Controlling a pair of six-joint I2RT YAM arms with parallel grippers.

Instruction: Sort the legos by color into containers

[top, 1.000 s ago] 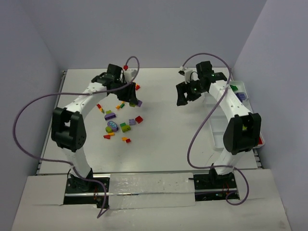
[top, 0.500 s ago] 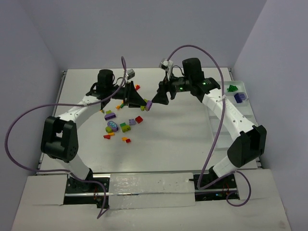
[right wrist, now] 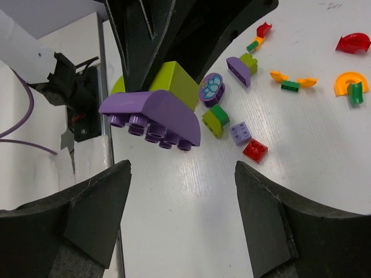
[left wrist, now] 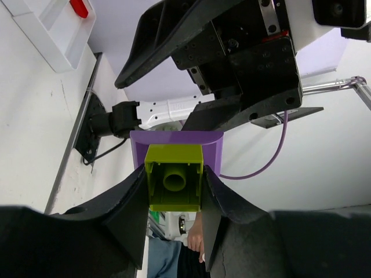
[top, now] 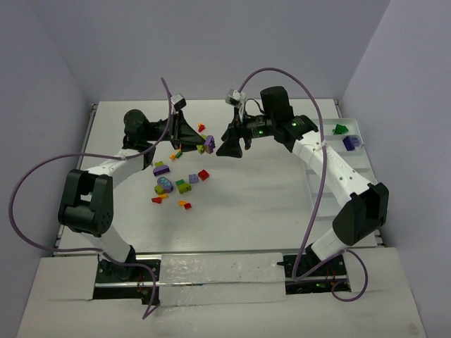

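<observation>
My left gripper (top: 203, 146) is shut on a lime-yellow brick (left wrist: 174, 176) stuck to a curved purple brick (left wrist: 177, 139), held in the air above the table. In the right wrist view the purple brick (right wrist: 153, 119) and lime brick (right wrist: 177, 81) hang just ahead of my right gripper (right wrist: 182, 174), which is open and empty. In the top view the right gripper (top: 224, 148) faces the held stack (top: 207, 144) closely, apart from it. Several loose legos (top: 176, 183) lie on the table below. The white divided tray (top: 318, 184) lies along the right edge.
The tray's far compartments hold a green brick (top: 341, 129) and a purple brick (top: 350, 143). On the table under the grippers are a red square (right wrist: 255, 150), a lilac square (right wrist: 240, 132), an orange arch (right wrist: 346, 81) and a red arch (right wrist: 353, 41). Purple cables loop over both arms.
The right arm swung left from the tray to face the left gripper. The left gripper lifted the lime and purple stack off the pile and turned it toward the right gripper.
</observation>
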